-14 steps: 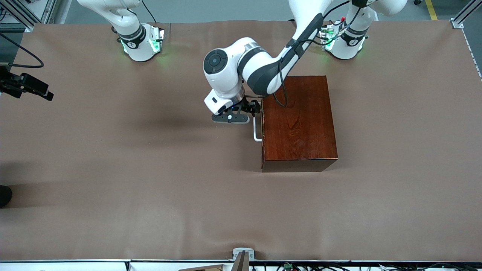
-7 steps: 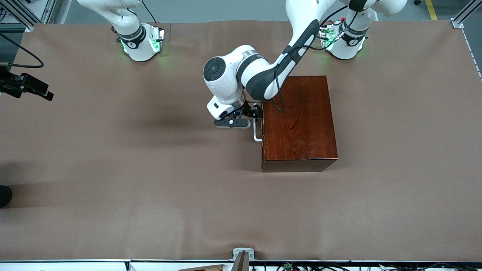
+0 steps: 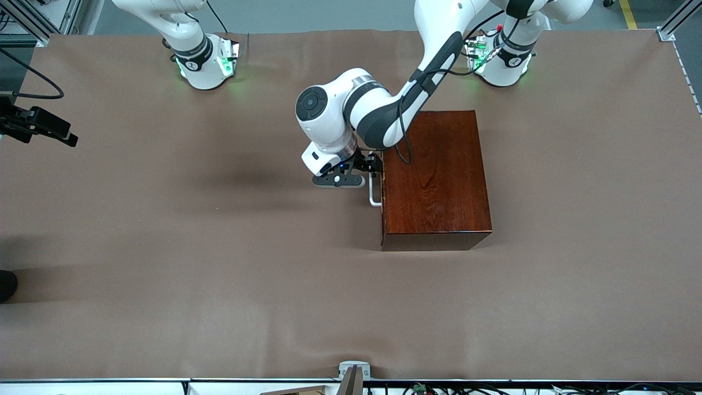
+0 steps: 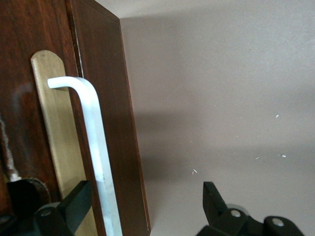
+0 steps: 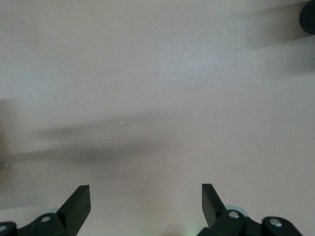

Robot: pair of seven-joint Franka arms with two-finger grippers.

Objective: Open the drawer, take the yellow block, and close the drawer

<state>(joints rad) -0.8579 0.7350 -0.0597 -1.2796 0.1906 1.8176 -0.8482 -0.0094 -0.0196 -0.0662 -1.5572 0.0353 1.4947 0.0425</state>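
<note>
Drawer (image 3: 382, 186) shut; block unseen, presumably inside. Left gripper (image 4: 142, 209) spread around the white handle (image 4: 96, 147), one finger each side, ready to pull. Right gripper (image 5: 146, 204) spread, waiting over bare table (image 3: 164, 247).

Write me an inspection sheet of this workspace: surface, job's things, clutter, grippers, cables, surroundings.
Surface: brown table cover, lightly creased.
Job's things: drawer shut in the dark wooden box; white handle against its front; yellow block nothing seen.
Clutter: nothing seen.
Grippers: left gripper open, fingers straddling the handle; right gripper open over bare cover, arm waiting.
Cables: black cable along the left arm, looping over the box.
Surroundings: black device at the right arm's end; aluminium frame.
</note>
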